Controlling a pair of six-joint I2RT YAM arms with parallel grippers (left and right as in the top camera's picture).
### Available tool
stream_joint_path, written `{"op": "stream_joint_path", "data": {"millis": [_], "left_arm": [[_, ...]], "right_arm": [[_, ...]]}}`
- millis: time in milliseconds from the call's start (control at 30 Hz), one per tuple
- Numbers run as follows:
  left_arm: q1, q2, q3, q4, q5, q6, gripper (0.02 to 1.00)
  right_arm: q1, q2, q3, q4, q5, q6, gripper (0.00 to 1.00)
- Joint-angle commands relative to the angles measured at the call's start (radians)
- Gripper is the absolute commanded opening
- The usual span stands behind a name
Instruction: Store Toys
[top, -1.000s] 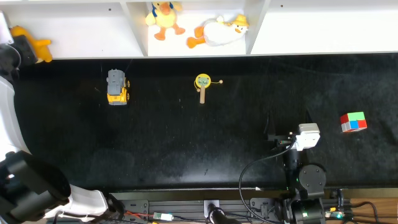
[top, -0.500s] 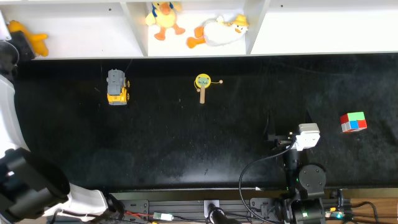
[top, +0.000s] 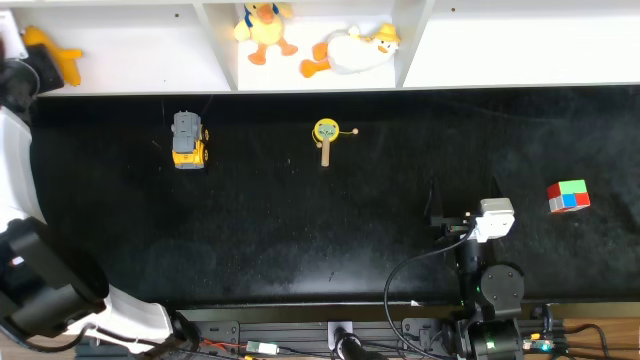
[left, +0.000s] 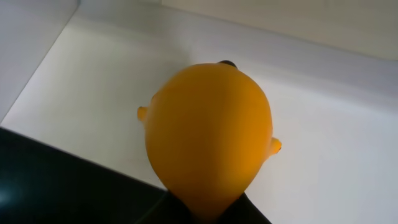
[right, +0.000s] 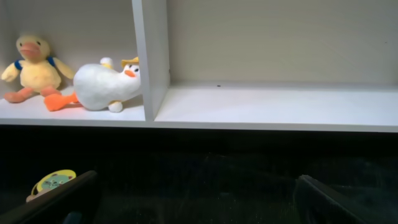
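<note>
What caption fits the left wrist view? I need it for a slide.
Orange toy held at the white shelf compartment, just past the edge of the black tabletop.

Three plush toys are in sight: one yellow duck (top: 265, 25), one white duck (top: 350, 50) and one orange plush toy (top: 50, 45). Three small toys lie on the black bench (top: 300, 230), one of each kind: one toy truck (top: 188, 138), one rattle drum (top: 326, 133) and one colour cube (top: 568, 196). The one white shelf (top: 520, 50) has three compartments. There are two arms, the left arm (top: 40, 290) and the right arm (top: 490, 290).
</note>
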Motion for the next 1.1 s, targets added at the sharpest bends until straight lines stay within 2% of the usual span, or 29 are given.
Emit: {"op": "stream_joint_path", "data": {"millis": [33,467,633,667,733,800,933,1033,1100], "left_arm": [[-0.015,0.027,0.03,0.006,0.018,-0.026,0.036],[-0.014,0.027,0.03,-0.006,0.014,-0.029,0.038],[-0.014,0.027,0.03,-0.012,0.014,-0.029,0.066],[-0.014,0.027,0.03,-0.011,0.014,-0.029,0.097],[-0.014,0.027,0.03,-0.009,0.014,-0.028,0.231],[-0.014,0.027,0.03,-0.005,0.014,-0.028,0.524],[-0.014,0.027,0.03,-0.004,0.014,-0.029,0.849],[-0.015,0.027,0.03,-0.004,0.014,-0.029,0.998],[-0.015,0.027,0.03,-0.004,0.014,-0.029,0.998]], "right_arm": [[0.005,0.001,-0.014,0.003,-0.007,0.0,0.996],[0.005,0.001,-0.014,0.003,-0.007,0.0,0.996],[0.005,0.001,-0.014,0.003,-0.007,0.0,0.996],[0.005,0.001,-0.014,0.003,-0.007,0.0,0.996],[0.005,0.001,-0.014,0.002,-0.007,0.0,0.996],[0.005,0.001,-0.014,0.003,-0.007,0.0,0.996],[0.005,0.001,-0.014,0.003,-0.007,0.0,0.993],[0.005,0.001,-0.014,0.003,-0.007,0.0,0.993],[0.005,0.001,-0.014,0.003,-0.007,0.0,0.993]]}}
